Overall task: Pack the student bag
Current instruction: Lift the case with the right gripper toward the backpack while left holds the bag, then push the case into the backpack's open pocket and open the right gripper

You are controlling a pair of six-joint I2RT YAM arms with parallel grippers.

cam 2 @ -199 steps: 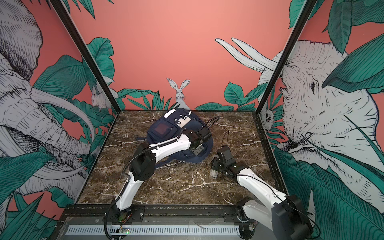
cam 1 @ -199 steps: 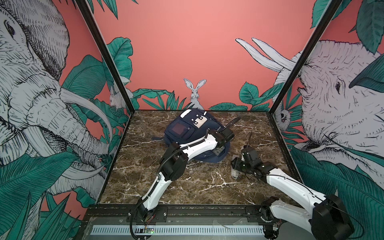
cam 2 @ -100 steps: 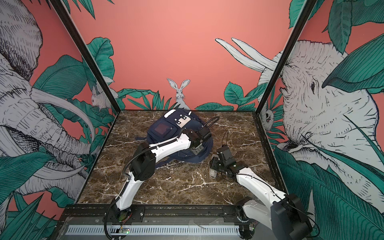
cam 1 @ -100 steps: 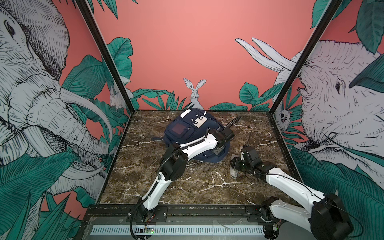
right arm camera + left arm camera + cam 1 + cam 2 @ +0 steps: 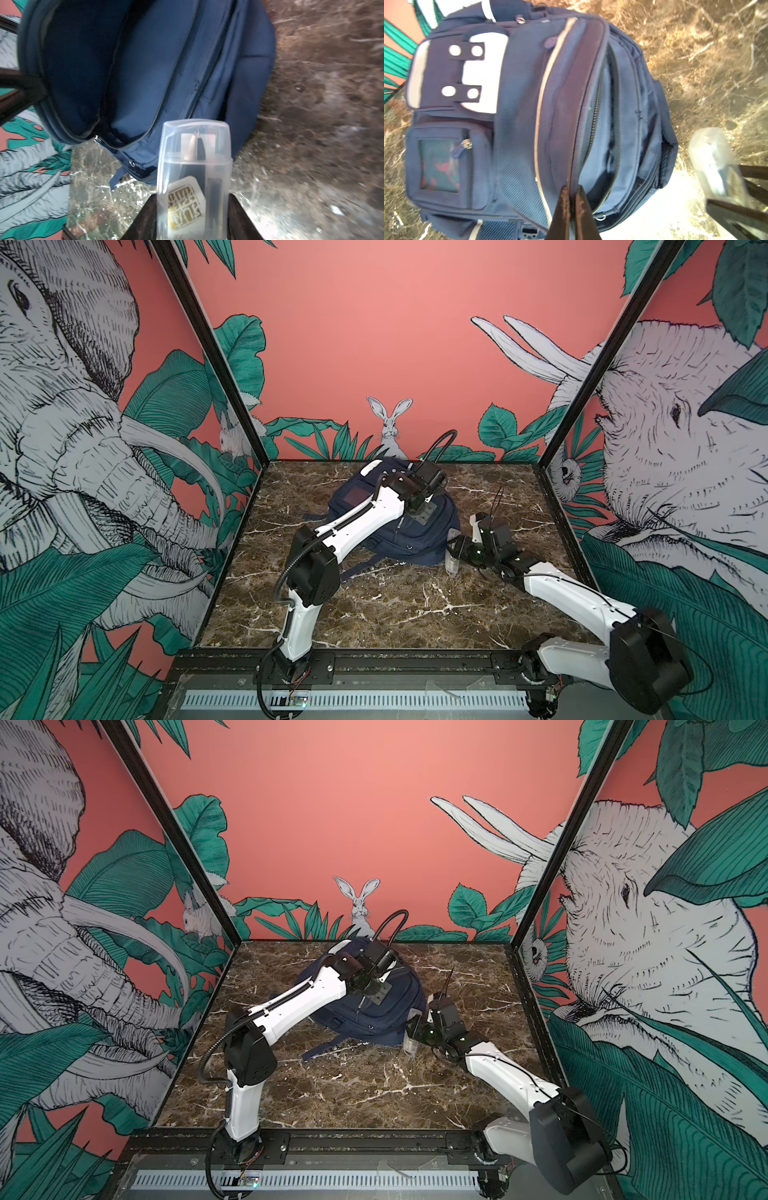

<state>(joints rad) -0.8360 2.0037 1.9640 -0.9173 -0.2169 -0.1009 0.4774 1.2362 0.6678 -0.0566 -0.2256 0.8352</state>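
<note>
The student bag (image 5: pixel 411 539) (image 5: pixel 365 1021), a navy backpack with white patches, lies at the back middle of the marble floor, its main compartment (image 5: pixel 608 124) unzipped and gaping. My left gripper (image 5: pixel 422 512) (image 5: pixel 374 996) (image 5: pixel 572 190) is shut on the zip edge of the bag's front flap and holds it up. My right gripper (image 5: pixel 459 553) (image 5: pixel 417 1036) (image 5: pixel 193 207) is shut on a clear plastic pencil case (image 5: pixel 195 166) (image 5: pixel 712 158) with pens inside, just right of the bag's open mouth (image 5: pixel 83 72). The case stands low, near the floor.
The marble floor (image 5: pixel 395 614) is bounded by printed walls on three sides and a black rail at the front. A loose bag strap (image 5: pixel 357 570) trails toward the front. A thin black cable (image 5: pixel 496 499) rises behind the right wrist.
My left gripper has shut on the bag's flap edge and risen up and back with it, widening the opening. My right gripper with the case has edged toward the bag.
</note>
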